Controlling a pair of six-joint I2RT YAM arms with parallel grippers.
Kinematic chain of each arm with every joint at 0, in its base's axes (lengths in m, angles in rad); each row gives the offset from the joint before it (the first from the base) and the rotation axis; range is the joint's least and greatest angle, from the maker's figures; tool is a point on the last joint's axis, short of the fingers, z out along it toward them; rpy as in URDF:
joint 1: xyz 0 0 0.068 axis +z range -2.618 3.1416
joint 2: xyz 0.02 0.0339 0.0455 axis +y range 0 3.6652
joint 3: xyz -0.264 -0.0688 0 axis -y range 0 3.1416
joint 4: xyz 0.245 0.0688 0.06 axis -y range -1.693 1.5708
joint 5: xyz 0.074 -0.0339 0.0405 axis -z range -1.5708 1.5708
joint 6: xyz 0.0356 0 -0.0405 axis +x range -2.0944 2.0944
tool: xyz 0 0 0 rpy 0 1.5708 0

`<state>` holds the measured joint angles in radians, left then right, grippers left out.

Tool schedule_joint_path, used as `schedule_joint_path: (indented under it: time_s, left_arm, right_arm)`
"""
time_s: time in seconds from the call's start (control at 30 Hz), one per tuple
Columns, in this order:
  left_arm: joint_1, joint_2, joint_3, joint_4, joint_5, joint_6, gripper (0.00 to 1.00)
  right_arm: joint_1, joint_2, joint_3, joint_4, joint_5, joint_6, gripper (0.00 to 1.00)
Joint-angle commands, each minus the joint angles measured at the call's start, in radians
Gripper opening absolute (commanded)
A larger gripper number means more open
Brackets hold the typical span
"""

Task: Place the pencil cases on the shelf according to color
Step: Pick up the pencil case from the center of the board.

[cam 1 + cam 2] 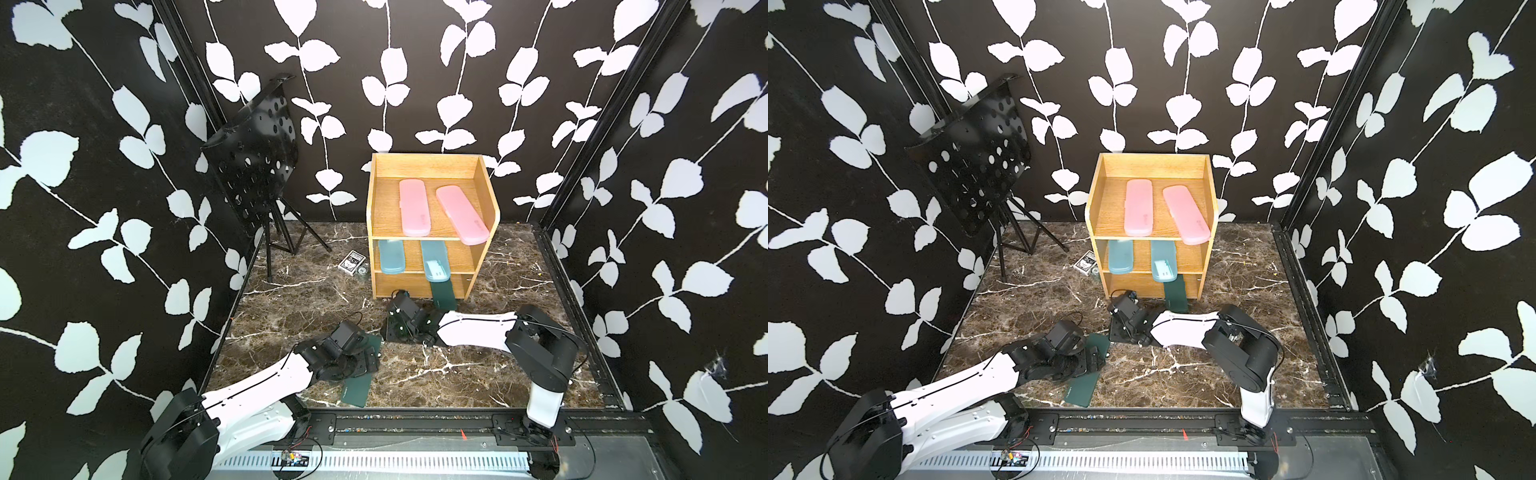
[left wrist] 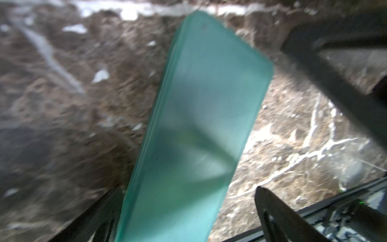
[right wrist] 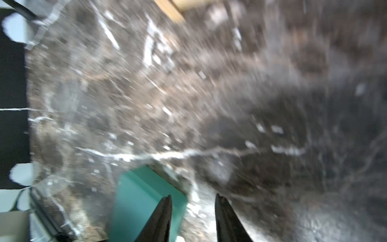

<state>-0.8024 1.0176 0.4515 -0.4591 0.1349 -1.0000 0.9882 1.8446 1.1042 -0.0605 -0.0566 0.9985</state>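
Table (image 1: pixel 457 374): dark veined marble fills the lower middle of both top views.
Shelf (image 1: pixel 424 166): light wood with three tiers, at the centre of the frame against the back wall, its open front facing the camera.
Music stand (image 1: pixel 249 166): black and perforated, on tripod legs at upper left of centre, left of the shelf.
Left gripper (image 1: pixel 365 359): lower left of centre, low over the near green case. In the left wrist view its fingers (image 2: pixel 272 209) stand either side of the case's width. Bare marble shows between one finger and the case edge, so the jaws are spread and not clamped (this view is blurred).
Right gripper (image 3: pixel 193 199): just below the shelf front in the top views. The tips are part open with a clear gap between them, and nothing is in it.
Pink cases: left pink case (image 1: pixel 414 206) lies straight on the top tier. Right pink case (image 1: pixel 461 214) lies angled beside it, its near end past the front edge.
Blue cases: left blue case (image 1: pixel 391 257) and right blue case (image 1: pixel 434 259) lie on the middle tier, and the right one overhangs further.
Far green case (image 1: pixel 443 294): in the bottom tier on the right side, sticking out onto the table.
Near green case (image 1: pixel 355 390): flat on the table, partly under the left gripper.
Card box (image 1: pixel 352 262): small, on the table just left of the shelf's base.
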Motion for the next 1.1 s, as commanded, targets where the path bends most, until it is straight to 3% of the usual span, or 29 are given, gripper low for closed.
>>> schedule_joint_path:
  time_s: [0.0,0.2,0.37,0.47,0.8,0.97,1.07]
  left_arm:
    - [-0.013,0.025,0.003,0.093,0.009,-0.039,0.99]
    - [-0.037,0.04,0.002,0.147,-0.012,-0.069,0.99]
    - [-0.037,0.015,0.061,-0.108,-0.138,0.04,0.99]
    - [-0.037,-0.018,0.046,-0.178,-0.141,0.079,0.99]
    - [-0.047,-0.12,-0.046,-0.102,-0.023,0.077,0.99]
    - [-0.07,-0.103,-0.074,0.045,0.011,0.035,0.99]
    - [-0.102,-0.044,-0.11,0.203,0.002,-0.009,0.99]
  right_arm:
    - [0.004,-0.077,0.005,-0.105,0.044,-0.063,0.39]
    - [0.029,-0.304,-0.151,-0.237,0.185,-0.052,0.42]
    - [0.056,-0.383,-0.25,-0.248,0.175,-0.025,0.41]
    - [0.099,-0.357,-0.249,-0.222,0.178,-0.02,0.38]
    - [0.139,-0.125,-0.145,-0.046,0.075,0.038,0.37]
    - [0.134,-0.027,0.018,-0.162,0.072,-0.026,0.37]
    - [0.126,-0.043,0.053,-0.258,0.117,-0.053,0.37]
